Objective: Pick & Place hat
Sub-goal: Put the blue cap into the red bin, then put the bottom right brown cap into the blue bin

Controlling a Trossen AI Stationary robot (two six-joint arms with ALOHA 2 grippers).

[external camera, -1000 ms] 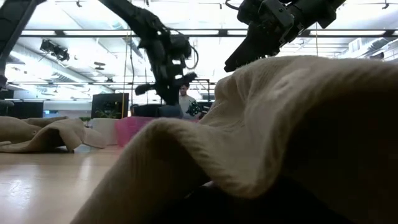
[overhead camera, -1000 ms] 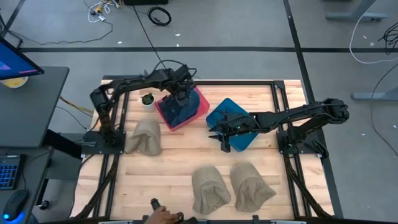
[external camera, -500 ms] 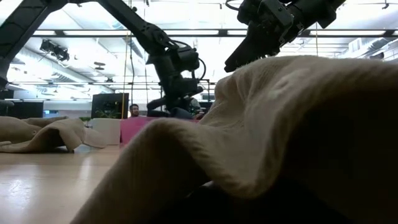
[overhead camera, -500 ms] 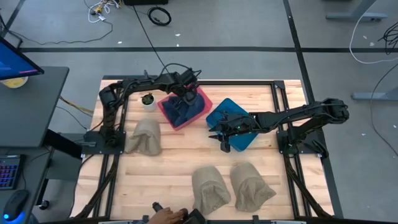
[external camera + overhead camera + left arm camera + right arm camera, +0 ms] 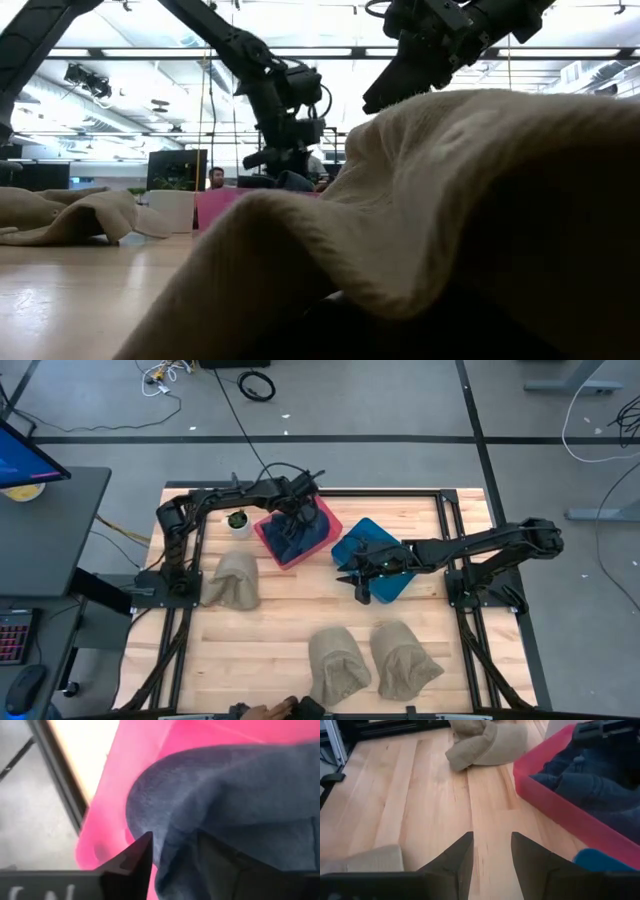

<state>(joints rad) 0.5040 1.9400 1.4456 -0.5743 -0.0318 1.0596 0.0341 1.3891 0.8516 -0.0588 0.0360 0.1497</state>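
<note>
No word, label, brand or number can be read anywhere in these pictures; only a few pale, cut-off strokes show on the dark body of the left arm's wrist (image 5: 35,892), too little of them in view to make out any letter.

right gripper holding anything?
No. The right gripper is open and bare over the wood table, clear of the pink bin.
</note>
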